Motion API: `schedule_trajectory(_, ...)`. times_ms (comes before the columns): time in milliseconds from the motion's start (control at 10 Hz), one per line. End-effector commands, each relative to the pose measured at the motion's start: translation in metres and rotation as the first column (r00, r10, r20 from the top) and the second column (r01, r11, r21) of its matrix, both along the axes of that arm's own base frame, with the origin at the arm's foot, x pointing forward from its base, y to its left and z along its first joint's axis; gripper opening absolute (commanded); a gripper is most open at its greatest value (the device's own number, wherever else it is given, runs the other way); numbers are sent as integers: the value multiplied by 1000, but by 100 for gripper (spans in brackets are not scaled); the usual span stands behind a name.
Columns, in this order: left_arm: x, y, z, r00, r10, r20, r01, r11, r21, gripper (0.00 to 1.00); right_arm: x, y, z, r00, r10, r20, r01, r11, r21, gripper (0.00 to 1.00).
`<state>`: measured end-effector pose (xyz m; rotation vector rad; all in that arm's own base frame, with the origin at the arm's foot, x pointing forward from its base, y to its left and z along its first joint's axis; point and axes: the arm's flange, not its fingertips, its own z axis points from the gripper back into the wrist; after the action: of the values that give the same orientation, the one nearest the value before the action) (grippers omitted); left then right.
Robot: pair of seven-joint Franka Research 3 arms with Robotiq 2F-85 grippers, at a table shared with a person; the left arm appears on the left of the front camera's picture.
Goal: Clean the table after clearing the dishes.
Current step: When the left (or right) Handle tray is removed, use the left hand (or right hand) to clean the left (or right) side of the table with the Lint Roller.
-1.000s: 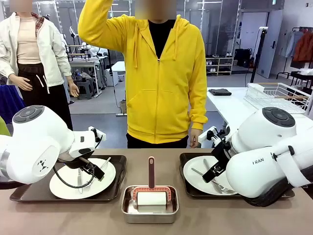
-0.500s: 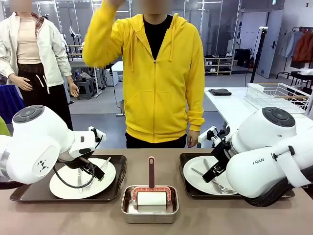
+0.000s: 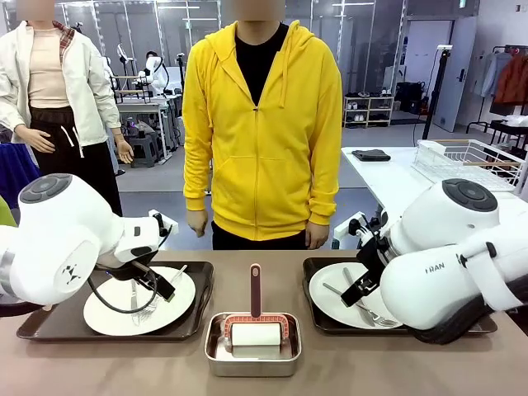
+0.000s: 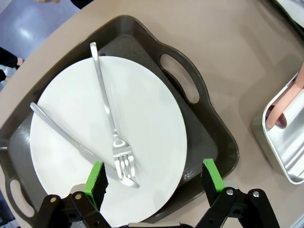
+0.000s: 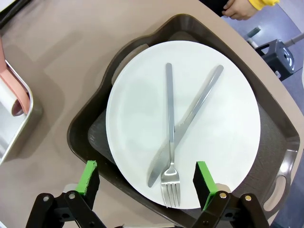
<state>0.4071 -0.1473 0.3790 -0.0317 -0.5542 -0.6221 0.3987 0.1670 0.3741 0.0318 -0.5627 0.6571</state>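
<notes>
On the brown table [image 3: 363, 367] two white plates lie on dark handled trays, each with a fork and a knife crossed on it. My left gripper [image 4: 152, 166] hovers open over the near side of the left plate [image 4: 142, 118], its green pads either side of the fork [image 4: 107, 109] and the knife [image 4: 66, 137]. Above the right plate [image 5: 223, 118] my right gripper [image 5: 146, 165] is open too, over the fork [image 5: 169, 128] and the knife [image 5: 190, 118]. From the front, the left plate [image 3: 115, 318] and the right plate [image 3: 334, 297] sit partly behind my arms.
A small steel pan [image 3: 252, 346] with a pink-handled roller [image 3: 255, 289] stands at the front middle between the left tray [image 3: 49, 330] and the right tray [image 3: 312, 289]. A person in a yellow hoodie [image 3: 264, 124] stands at the far edge. A white table with a wire rack [image 3: 466, 161] is behind, right.
The person has lowered the raised arm to their side. Both my arms have shifted slightly; the plates and trays have not moved.
</notes>
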Motion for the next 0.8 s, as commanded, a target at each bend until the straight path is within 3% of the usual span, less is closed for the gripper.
schedule_trajectory(0,15,27,24,996,-58,-66,55,997,-48,100,24,-9,28,996,41,-82,-35,996,78,100)
schedule_trajectory(200,33,57,53,981,-130,-145,87,959,-270,100,43,-20,56,981,29,-192,13,977,214,100)
schedule_trajectory(400,40,82,68,935,-307,-181,173,835,-523,100,55,-35,68,935,43,-353,116,901,418,100)
schedule_trajectory(500,44,97,70,917,-350,-189,155,752,-641,100,57,-50,71,899,70,-433,195,821,537,100)
schedule_trajectory(700,31,152,70,936,-323,-138,75,568,-819,100,44,-102,77,885,131,-447,281,615,737,100)
